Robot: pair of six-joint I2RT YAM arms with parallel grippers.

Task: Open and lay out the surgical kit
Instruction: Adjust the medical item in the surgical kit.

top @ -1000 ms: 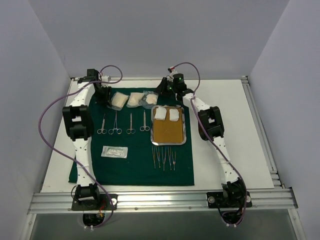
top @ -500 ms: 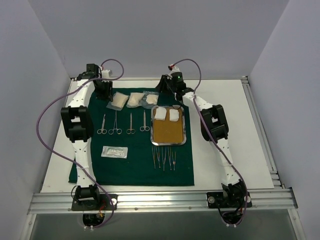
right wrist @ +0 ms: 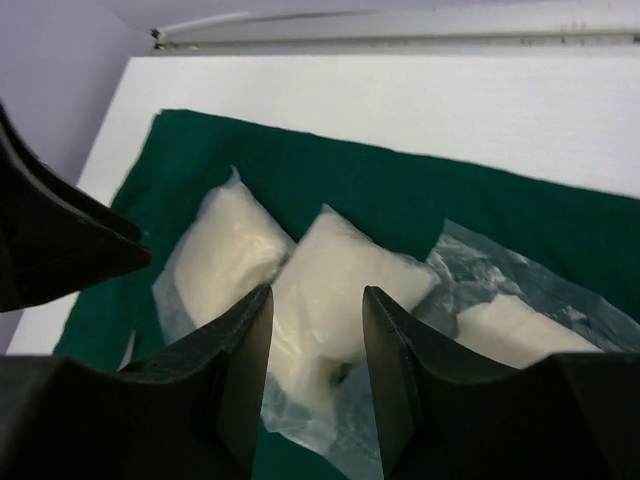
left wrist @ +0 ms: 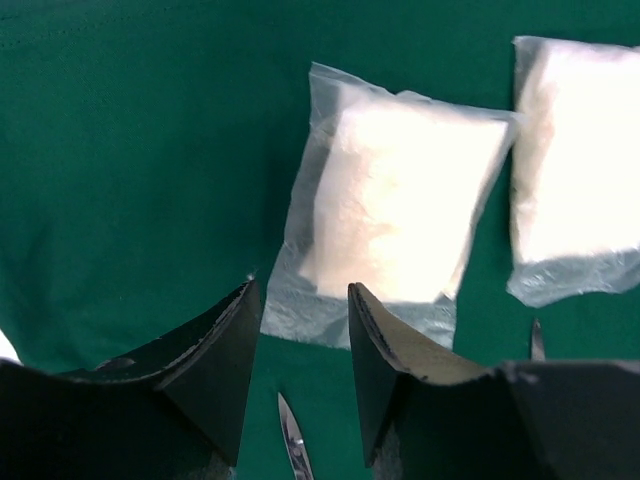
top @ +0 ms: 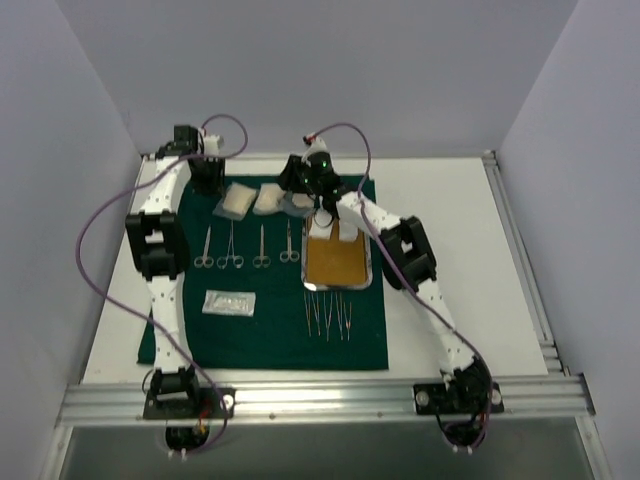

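Top external: right arm over tray

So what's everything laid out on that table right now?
Cloth: one, dark green, spread on the white table.
Gauze packets: three, clear with white filling, far edge of the cloth.
Ring-handled clamps: four, silver, in a row left of the tray.
Tray: one, steel, brownish inside, right side of the cloth.
Tweezers: several, silver, in front of the tray.
Small packet: one, clear, near left.
Left arm, right arm: white and black; left end effector and right end effector open, near the gauze packets.
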